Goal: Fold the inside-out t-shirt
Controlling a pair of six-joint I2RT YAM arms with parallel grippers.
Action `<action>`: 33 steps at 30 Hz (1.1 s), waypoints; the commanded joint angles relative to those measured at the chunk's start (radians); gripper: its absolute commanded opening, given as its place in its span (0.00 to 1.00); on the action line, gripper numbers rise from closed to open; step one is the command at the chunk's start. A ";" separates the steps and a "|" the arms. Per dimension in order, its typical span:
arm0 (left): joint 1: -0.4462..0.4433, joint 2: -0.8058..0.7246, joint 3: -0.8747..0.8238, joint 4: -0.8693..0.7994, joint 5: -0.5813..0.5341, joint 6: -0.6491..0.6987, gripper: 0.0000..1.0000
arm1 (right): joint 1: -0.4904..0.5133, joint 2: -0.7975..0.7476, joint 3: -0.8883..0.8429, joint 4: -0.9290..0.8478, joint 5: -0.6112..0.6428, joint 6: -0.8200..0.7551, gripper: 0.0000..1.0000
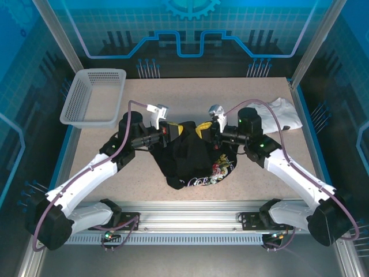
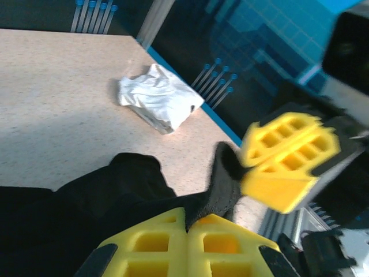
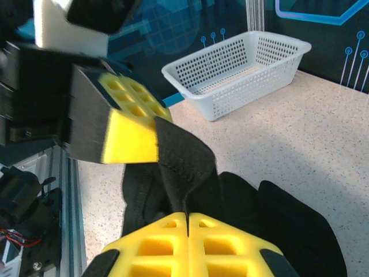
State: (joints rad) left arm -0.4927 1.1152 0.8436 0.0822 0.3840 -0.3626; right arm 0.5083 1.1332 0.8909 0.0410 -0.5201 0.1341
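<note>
Pinching black t-shirt (image 1: 193, 158), left fingers (image 2: 150, 245) and right fingers (image 3: 155, 245) clamped

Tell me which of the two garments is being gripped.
The black t-shirt with the floral print, bunched mid-table: left gripper and right gripper are both shut on it. The white garment lies apart, untouched, at the far right.

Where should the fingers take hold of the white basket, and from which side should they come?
Probably on the rim of the right wall of the white basket, coming down from above. The basket stands upright with its mouth open. Its wall is thin, so one finger can go inside and the other outside.
</note>
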 commanded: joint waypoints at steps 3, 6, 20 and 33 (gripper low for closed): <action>0.009 -0.009 0.014 -0.050 -0.051 0.004 0.16 | -0.013 -0.036 0.061 0.010 0.045 0.119 0.00; 0.009 -0.042 -0.022 -0.048 -0.021 -0.009 0.27 | -0.012 -0.031 0.071 0.027 0.061 0.151 0.00; 0.009 -0.049 -0.125 -0.098 -0.083 -0.024 0.37 | -0.014 -0.024 0.095 -0.017 0.026 0.088 0.00; 0.006 0.123 -0.080 -0.012 0.041 -0.035 0.36 | -0.024 -0.053 0.092 -0.057 0.031 0.064 0.00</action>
State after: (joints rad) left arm -0.4927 1.2217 0.7246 0.0349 0.3771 -0.3931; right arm 0.5026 1.1095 0.9550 -0.0051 -0.4789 0.2169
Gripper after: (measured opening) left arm 0.364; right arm 0.045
